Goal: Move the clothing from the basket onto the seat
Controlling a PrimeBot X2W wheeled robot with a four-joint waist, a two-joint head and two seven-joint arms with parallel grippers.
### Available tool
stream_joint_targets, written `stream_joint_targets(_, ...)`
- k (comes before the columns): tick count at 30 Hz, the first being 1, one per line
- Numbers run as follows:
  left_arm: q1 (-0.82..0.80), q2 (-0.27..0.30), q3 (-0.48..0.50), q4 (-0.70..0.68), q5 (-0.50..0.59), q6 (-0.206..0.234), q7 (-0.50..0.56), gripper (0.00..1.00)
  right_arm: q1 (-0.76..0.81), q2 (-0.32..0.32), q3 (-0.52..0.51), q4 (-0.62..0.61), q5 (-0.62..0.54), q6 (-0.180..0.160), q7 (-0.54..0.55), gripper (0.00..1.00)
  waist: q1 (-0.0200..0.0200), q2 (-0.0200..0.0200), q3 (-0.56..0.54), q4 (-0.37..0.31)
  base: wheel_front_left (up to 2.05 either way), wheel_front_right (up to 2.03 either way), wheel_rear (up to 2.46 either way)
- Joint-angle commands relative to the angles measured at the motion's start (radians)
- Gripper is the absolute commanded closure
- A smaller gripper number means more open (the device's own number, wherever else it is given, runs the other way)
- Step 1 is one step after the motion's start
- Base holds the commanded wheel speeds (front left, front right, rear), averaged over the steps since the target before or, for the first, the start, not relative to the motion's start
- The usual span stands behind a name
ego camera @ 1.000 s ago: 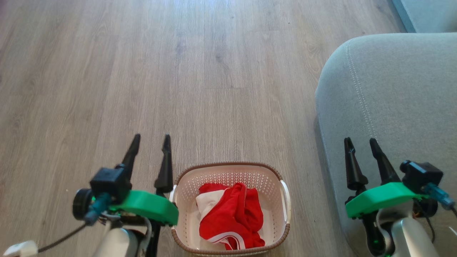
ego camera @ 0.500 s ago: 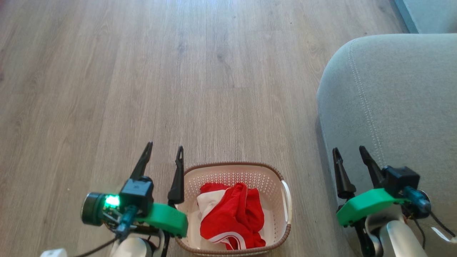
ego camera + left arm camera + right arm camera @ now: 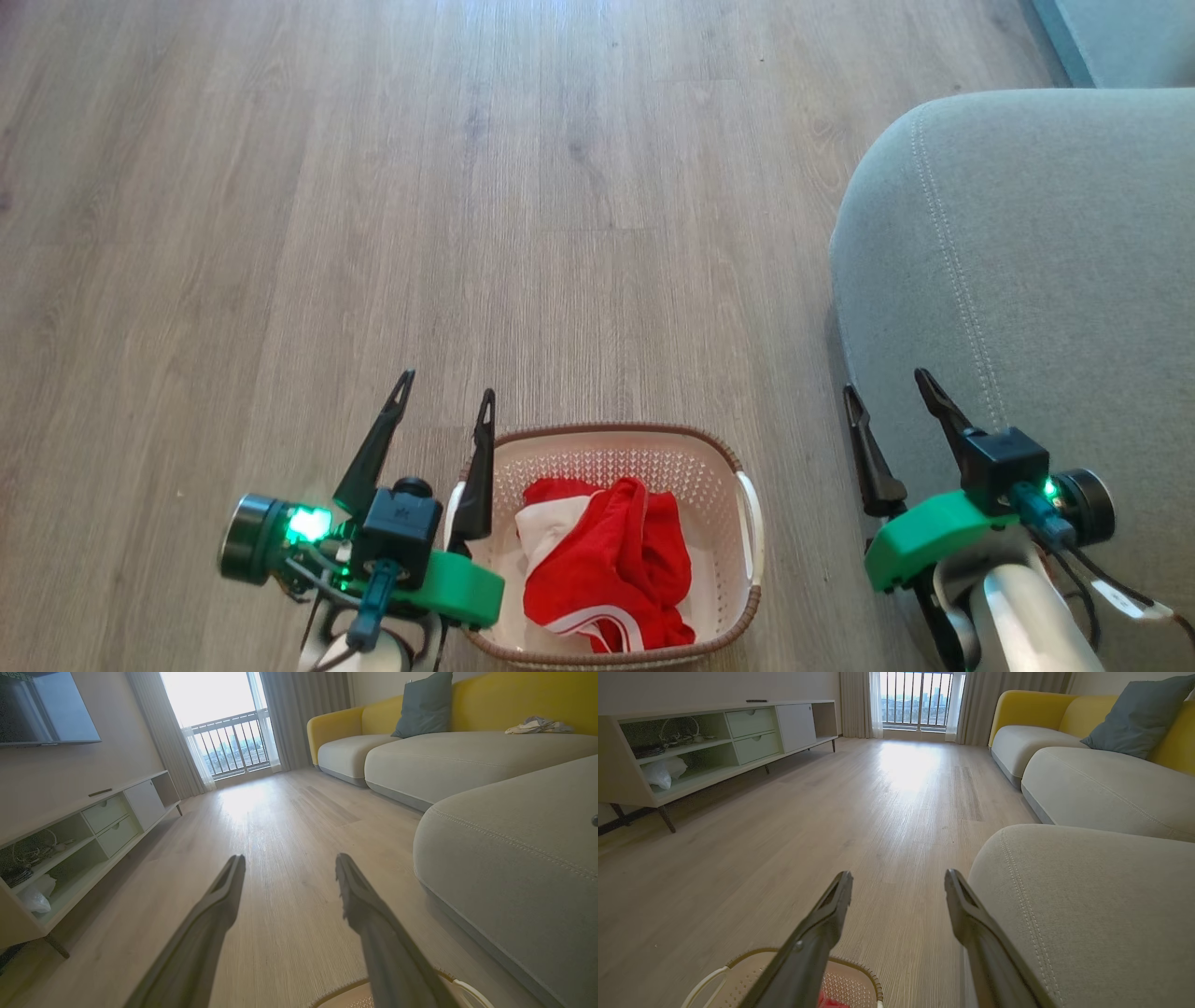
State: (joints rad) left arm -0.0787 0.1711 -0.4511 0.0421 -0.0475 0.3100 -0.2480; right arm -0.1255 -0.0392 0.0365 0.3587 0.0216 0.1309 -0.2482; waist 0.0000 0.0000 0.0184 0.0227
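In the head view, the basket [image 3: 611,459] is set on the floor [image 3: 448,187] at 6 o'clock, and the clothing [image 3: 607,560] is heaped inside it. The seat [image 3: 1027,261] is placed at 3 o'clock, parted from the basket by a strip of floor. The left gripper [image 3: 447,383] is held at 7 o'clock beside the basket's left rim, the right gripper [image 3: 884,380] at 4 o'clock over the seat's left edge.

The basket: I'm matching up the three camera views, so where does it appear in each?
Head view: basket at bottom centre, red clothing inside.
Left wrist view: a sliver of its rim at the bottom edge, right of centre.
Right wrist view: bottom edge, left of centre.
Shared landmark: the grey seat with pale stitching, on the right in all three.
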Motion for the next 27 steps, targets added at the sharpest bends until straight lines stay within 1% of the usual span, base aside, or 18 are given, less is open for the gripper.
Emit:
stream_joint_targets(1, -0.038, 0.001, 0.039, -0.040, 0.021, -0.006, -0.014, 0.00, -0.050, -0.011, 0.025, -0.030, -0.018, 0.000, -0.014, 0.00, 0.0000, 0.0000, 0.001, 0.000, 0.00, 0.00, 0.00)
stream_joint_targets(17, -0.028, -0.013, 0.064, -0.031, 0.030, -0.045, -0.014, 0.00, -0.056, -0.011, 0.031, -0.030, -0.006, 0.000, -0.014, 0.00, 0.0000, 0.0000, 0.017, -0.008, 0.00, 0.00, 0.00)
stream_joint_targets(22, -0.033, -0.021, 0.061, 0.014, 0.024, -0.082, -0.014, 0.00, -0.072, -0.011, 0.008, -0.032, -0.012, 0.000, -0.014, 0.00, 0.0000, 0.0000, 0.066, -0.023, 0.00, 0.00, 0.00)
stream_joint_targets(27, -0.067, -0.031, 0.047, 0.072, 0.025, -0.132, -0.014, 0.00, -0.107, -0.011, -0.005, -0.047, -0.026, 0.000, -0.014, 0.00, 0.0000, 0.0000, 0.170, -0.047, 0.00, 0.00, 0.00)
